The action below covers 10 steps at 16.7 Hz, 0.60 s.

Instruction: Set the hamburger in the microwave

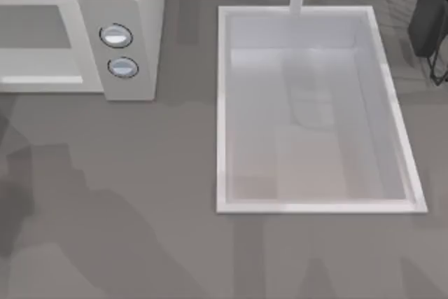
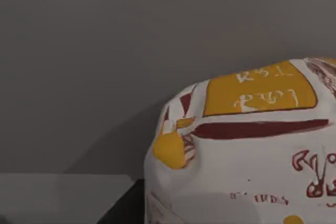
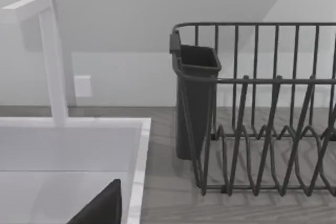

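The right gripper point(image 3: 100, 207) shows as one matt black wedge. It has a plain, even face and a straight slanted edge that rises to a blunt upper corner. Its surface is smooth and without shine. In the left wrist view there is a small black sliver with a similar slanted edge, probably part of the left gripper point(image 2: 122, 211), though that cannot be told for sure.

Counter point(image 1: 140, 194) btwn microwave point(image 1: 129, 5), sink point(image 1: 224, 103) open.
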Tool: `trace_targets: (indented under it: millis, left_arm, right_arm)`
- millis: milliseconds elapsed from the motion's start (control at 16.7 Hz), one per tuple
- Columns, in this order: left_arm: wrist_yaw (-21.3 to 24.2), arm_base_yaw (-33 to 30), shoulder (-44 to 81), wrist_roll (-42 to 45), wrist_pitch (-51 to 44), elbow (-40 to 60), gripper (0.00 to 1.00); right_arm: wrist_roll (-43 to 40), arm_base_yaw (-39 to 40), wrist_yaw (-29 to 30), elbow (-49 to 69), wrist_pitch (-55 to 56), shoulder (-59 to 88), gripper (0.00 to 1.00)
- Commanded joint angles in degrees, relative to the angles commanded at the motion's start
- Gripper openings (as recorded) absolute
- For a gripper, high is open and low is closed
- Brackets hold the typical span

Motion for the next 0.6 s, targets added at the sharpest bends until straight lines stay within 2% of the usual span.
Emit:
trace_targets:
  millis: [180, 480, 600]
  left_arm:
    - [0.09, -1.12, 4.36, -1.01, 4.83, -0.32, 1.00]
    - [0.12, -1.62, 5.51, -1.42, 5.77, 0.20, 1.00]
    - [0.12, -1.62, 5.51, -1.42, 5.77, 0.20, 0.85]
  right_arm:
    - [0.00, 0.00, 0.00, 0.00, 0.00, 0.00, 1.00]
    - [0.00, 0.00, 0.00, 0.00, 0.00, 0.00, 1.00]
    - [0.00, 0.00, 0.00, 0.00, 0.00, 0.00, 1.00]
